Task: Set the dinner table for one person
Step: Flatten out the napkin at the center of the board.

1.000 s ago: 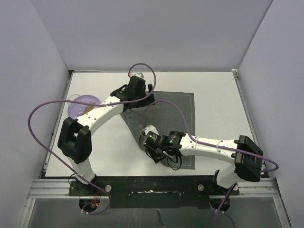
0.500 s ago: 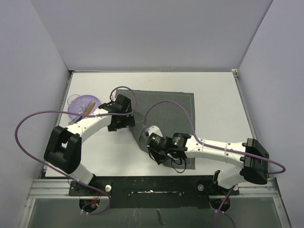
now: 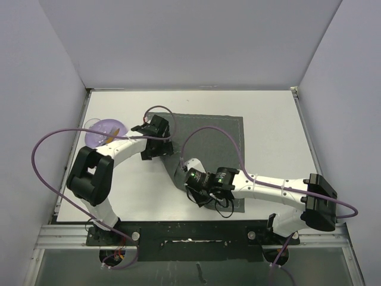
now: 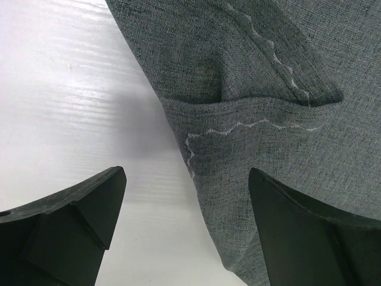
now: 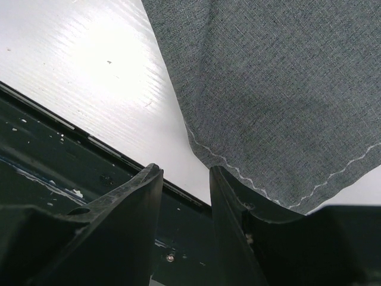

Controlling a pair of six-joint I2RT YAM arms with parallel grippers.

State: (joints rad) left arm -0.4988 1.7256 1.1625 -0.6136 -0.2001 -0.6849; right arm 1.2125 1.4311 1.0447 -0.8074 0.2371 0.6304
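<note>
Across white dinner table [image 3: 268, 113], dark grey placemat [image 3: 214, 134] lies mid-surface, skewed, with left edge folded over on itself. Purple dish [image 3: 102, 130] sits far left, off mat.

My left gripper [image 4: 186, 179] hangs over fold [image 4: 256, 101], jaws wide apart, straddling mat edge. Right gripper [image 5: 186, 171] at mat's front corner, jaws narrowly apart, nothing seen between them.

My read: flatten mat first.
- Pinch top flap only, near stitching.
- Peel outward, low.
- Right pins front corner against sliding.

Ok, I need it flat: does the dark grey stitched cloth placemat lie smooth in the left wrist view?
No, the dark grey cloth placemat is folded over near its edge, white stitching doubled back.
</note>
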